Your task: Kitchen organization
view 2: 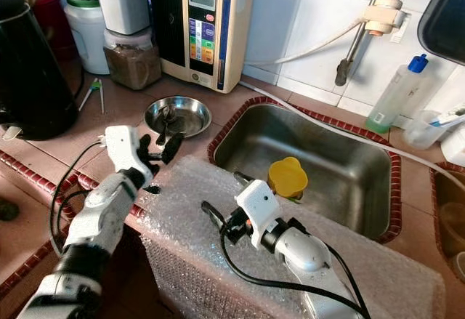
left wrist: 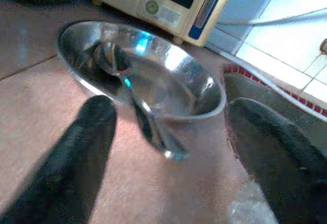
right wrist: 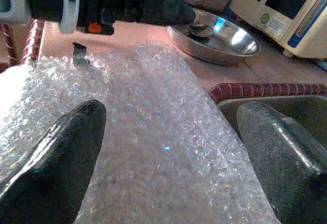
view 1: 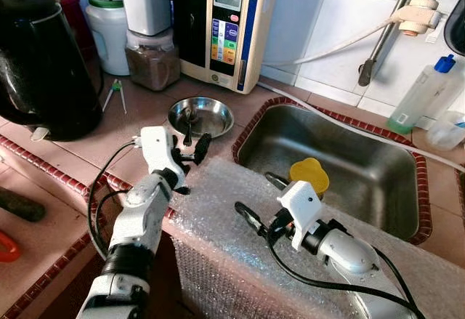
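A small steel bowl (view 1: 200, 115) sits on the tiled counter (view 1: 80, 144) just left of the sink (view 1: 341, 166), with a spoon (left wrist: 134, 99) lying in it, its handle jutting over the bowl's near rim. The left gripper (view 1: 189, 148) hovers just near of that rim with its fingers (left wrist: 84, 147) spread wide, holding nothing; the spoon's handle juts into the gap between them and the bowl. A sheet of bubble wrap (view 1: 240, 253) covers the near counter edge, reaching the sink's red-tiled border. The right gripper (view 1: 261, 201) hangs above the wrap, also wide open and empty. In the sink lies a yellow lid (view 1: 309, 175). To the far left stand a black kettle (view 1: 43, 65) and, behind the bowl, a water purifier (view 1: 229, 25), crowding the far side.
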Motion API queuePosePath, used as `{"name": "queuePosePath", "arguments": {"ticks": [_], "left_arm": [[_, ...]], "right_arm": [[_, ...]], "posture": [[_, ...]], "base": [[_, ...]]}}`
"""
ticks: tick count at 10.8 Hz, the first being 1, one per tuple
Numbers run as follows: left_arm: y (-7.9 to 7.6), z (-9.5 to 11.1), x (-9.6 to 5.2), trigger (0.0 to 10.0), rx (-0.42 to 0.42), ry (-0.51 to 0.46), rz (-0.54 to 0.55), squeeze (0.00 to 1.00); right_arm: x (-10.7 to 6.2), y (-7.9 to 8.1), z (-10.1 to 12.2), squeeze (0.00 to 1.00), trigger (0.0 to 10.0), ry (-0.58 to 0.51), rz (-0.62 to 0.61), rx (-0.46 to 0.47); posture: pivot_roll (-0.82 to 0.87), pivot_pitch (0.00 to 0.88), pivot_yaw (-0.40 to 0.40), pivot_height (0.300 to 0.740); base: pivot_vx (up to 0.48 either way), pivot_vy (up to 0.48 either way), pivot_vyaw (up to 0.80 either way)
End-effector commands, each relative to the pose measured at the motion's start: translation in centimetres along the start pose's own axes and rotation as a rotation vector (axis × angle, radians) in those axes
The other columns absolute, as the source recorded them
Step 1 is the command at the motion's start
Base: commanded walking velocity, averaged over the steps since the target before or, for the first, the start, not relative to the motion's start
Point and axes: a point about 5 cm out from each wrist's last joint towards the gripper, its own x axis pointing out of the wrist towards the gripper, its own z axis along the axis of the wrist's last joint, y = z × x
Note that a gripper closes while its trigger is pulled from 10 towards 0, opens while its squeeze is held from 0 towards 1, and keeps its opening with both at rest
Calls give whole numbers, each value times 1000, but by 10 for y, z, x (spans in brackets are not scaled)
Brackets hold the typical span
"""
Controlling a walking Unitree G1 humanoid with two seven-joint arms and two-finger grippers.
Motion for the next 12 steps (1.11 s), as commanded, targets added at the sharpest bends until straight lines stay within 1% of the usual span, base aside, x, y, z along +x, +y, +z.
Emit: {"name": "queuePosePath", "arguments": {"ticks": [1,4,5,6,8,9,12], "left_arm": [[-6,2,4,0,-5,-8,-28,0],[-9,2,7,0,-31,-12,-30,0],[-7,0,8,0,-76,7,-16,0],[-8,-2,8,0,-117,27,-23,0],[-8,-3,9,0,-116,37,-29,0],[-8,-6,8,0,-126,61,-35,0],[-9,-7,9,0,-133,67,-36,0]], "right_arm": [[-4,-6,3,0,10000,2,-29,-12],[-5,-6,0,0,10000,20,-32,-21],[-3,-4,1,0,10000,22,-22,-19],[-3,-5,-1,0,10000,32,-20,-23],[-3,-6,-2,0,10000,40,-13,-30],[-2,-7,-3,0,10000,41,-14,-32],[-1,-6,-3,0,10000,42,-11,-35]], "posture": [[107,0,-76,740],[104,0,-73,740],[104,0,-73,740],[106,0,-75,740],[108,0,-78,740],[110,0,-73,740],[111,0,-75,740]], "base": [[0,0,0],[0,0,0],[0,0,0],[0,0,0],[0,0,0],[0,0,0],[0,0,0]]}}
